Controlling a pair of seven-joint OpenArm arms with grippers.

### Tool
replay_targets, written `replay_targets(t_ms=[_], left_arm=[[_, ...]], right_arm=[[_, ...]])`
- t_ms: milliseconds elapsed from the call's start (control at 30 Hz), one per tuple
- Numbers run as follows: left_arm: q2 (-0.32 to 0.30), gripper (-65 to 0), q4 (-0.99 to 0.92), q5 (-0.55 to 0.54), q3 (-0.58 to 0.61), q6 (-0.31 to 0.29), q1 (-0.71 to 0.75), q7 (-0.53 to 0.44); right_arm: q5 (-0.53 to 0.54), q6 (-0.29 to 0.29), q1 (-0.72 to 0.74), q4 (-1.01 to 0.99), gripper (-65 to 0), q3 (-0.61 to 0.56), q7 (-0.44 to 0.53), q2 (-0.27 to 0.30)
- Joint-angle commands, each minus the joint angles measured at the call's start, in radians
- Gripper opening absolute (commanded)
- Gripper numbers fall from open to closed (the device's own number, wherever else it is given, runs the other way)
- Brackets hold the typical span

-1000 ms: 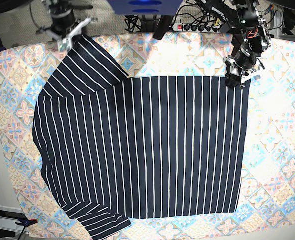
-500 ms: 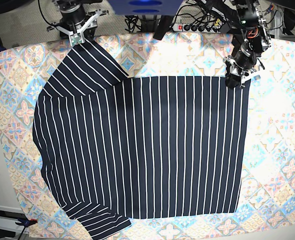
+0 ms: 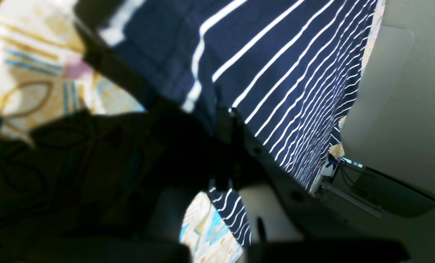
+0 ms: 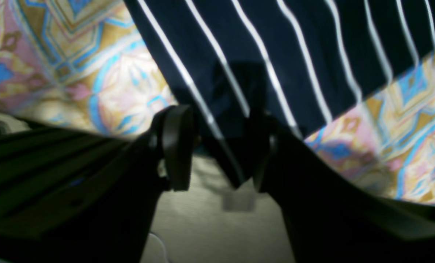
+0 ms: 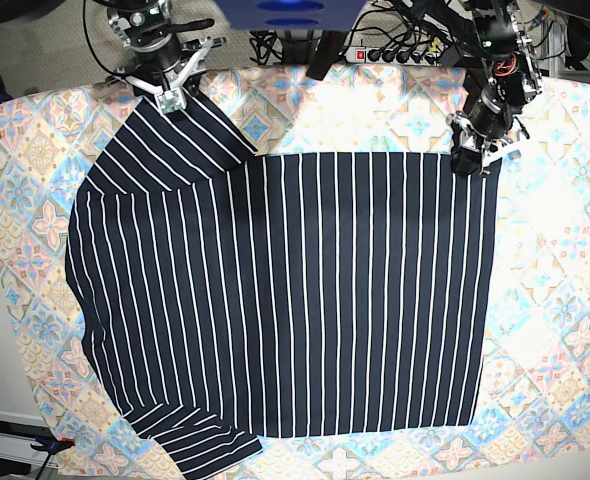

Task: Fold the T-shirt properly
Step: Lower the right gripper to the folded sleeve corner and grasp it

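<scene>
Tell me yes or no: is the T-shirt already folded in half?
No, in the base view the T-shirt lies spread flat across the tablecloth, both sleeves out.

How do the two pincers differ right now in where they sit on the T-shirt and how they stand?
The right pincer sits at the tip of the far sleeve of the T-shirt, while the left pincer sits at the far hem corner. The right pincer's fingers are spread apart with sleeve cloth between them; the left pincer looks closed on the corner, though its wrist view is dark. Both are at the shirt's far edge, over the tablecloth.
</scene>
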Motion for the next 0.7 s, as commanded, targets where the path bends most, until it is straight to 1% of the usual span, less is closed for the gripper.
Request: replay_targets(t_ms=[0, 167, 367, 500, 567, 667], left_arm=[[-0.008, -65.0, 0.006, -0.007, 0.000, -0.002, 0.009, 0.004], [-0.008, -65.0, 0.006, -0.007, 0.000, -0.002, 0.009, 0.004], [-0.007, -65.0, 0.006, -0.007, 0.000, -0.002, 0.009, 0.004], [-0.007, -65.0, 0.006, -0.007, 0.000, -0.002, 0.009, 0.004], [-0.007, -65.0, 0.006, -0.007, 0.000, -0.002, 0.010, 0.004], [-0.007, -65.0, 0.006, -0.007, 0.000, -0.002, 0.010, 0.004]], right_arm=[[-0.014, -0.003, -0.016, -0.011, -40.6, 0.001, 0.006, 0.006], [-0.030, -0.003, -0.014, -0.081, -40.6, 0.001, 0.009, 0.006], [-0.031, -0.003, -0.007, -0.114, -40.8, 0.003, 0.010, 0.006], [-0.031, -0.003, 0.029, -0.115, -41.4, 0.003, 0.010, 0.006], [-0.031, -0.003, 0.036, -0.117, -45.3, 0.009, 0.010, 0.006], [-0.031, -0.003, 0.036, -0.117, -56.3, 0.012, 0.010, 0.006]])
